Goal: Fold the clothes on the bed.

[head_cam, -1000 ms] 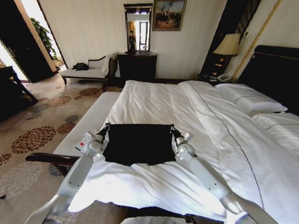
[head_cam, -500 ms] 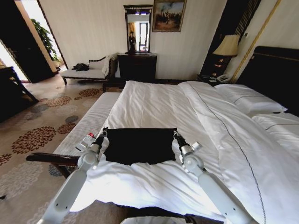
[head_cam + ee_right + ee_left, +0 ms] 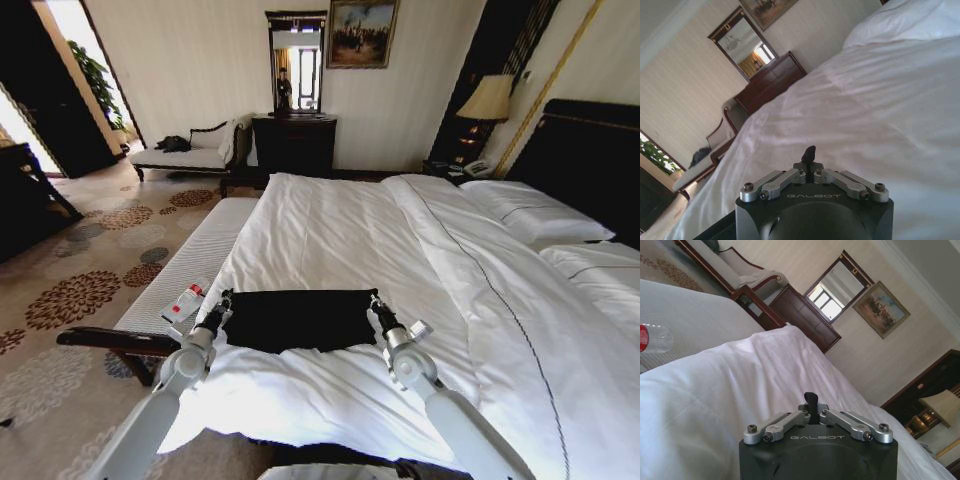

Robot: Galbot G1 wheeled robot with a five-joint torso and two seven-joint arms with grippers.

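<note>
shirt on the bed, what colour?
Black T-shirt, no lettering showing; clearest in the head view.

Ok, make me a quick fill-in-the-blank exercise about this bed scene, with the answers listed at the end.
1. The T-shirt lying on the bed is ____ in colour.
2. The left gripper and the right gripper sit at the shirt's two far ____.
3. The lamp stands on the robot's ____ side of the room.
4. The duvet is ____.

Answers: black; corners; right; white
</note>
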